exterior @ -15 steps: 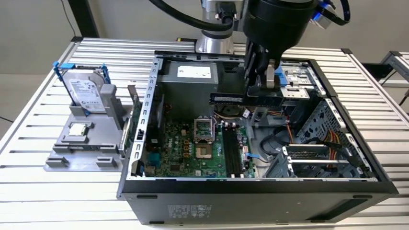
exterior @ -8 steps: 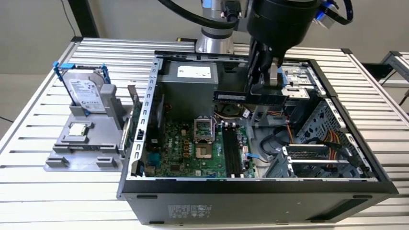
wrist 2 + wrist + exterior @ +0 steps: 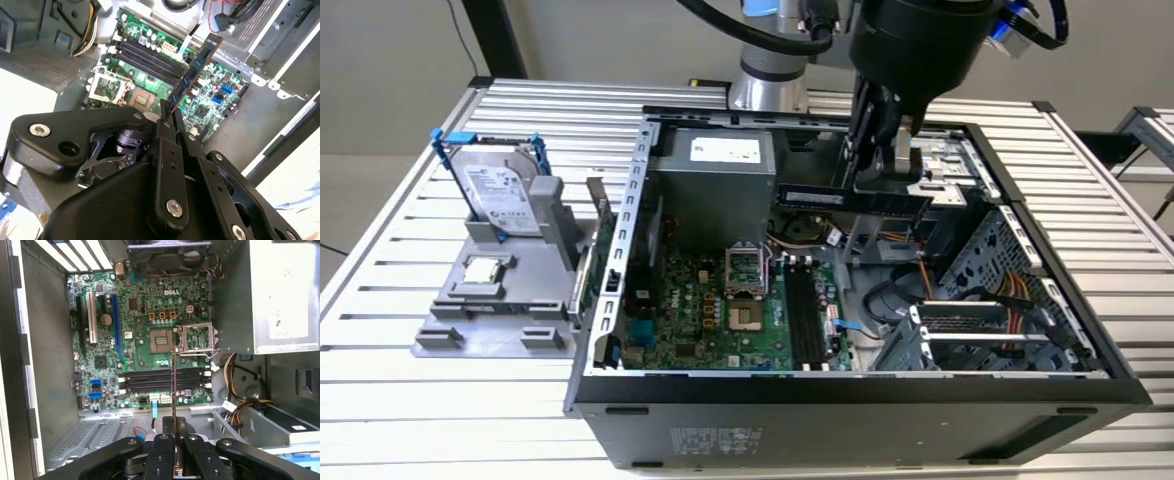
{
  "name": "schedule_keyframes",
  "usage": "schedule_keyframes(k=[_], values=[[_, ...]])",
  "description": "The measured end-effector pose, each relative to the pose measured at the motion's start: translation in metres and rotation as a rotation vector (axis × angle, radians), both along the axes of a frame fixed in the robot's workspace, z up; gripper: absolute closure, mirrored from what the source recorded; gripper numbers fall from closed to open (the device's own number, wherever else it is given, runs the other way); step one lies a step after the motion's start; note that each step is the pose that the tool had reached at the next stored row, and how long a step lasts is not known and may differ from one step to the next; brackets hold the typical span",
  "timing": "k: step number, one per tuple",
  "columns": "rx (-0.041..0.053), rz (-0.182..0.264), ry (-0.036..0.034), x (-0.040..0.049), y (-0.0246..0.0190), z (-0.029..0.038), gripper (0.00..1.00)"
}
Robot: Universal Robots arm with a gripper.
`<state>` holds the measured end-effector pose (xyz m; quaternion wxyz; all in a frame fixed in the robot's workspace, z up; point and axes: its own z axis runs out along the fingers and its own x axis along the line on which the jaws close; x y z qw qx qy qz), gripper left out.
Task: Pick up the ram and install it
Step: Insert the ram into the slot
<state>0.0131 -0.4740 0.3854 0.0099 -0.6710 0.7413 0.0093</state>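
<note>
Gripper [image 3: 887, 180] is clamped on the ram [image 3: 821, 196] by its upper long edge, the stick hanging level inside the open computer case [image 3: 854, 430], above the black memory slots [image 3: 165, 381]. Light and stiff but brittle, I'd say: grip the bare edge, not the chips.

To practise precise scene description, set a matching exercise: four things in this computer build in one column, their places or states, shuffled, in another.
Things: 1 ram; 2 hard drive; 3 square chip; 4 memory slots.
States: A upright in the grey holder, outside the case; B empty, on the motherboard; C clamped in the gripper over the open case; D flat on the grey holder.
Pairs: 1-C; 2-A; 3-D; 4-B.
</note>
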Motion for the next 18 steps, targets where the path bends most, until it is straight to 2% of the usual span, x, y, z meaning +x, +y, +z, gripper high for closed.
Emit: schedule_keyframes(k=[12,18], values=[[-0.0001,-0.037,0.0000,0.0231,0.0050,-0.0013,1.00],[-0.0001,-0.065,0.0000,0.0299,0.0080,-0.0022,1.00]])
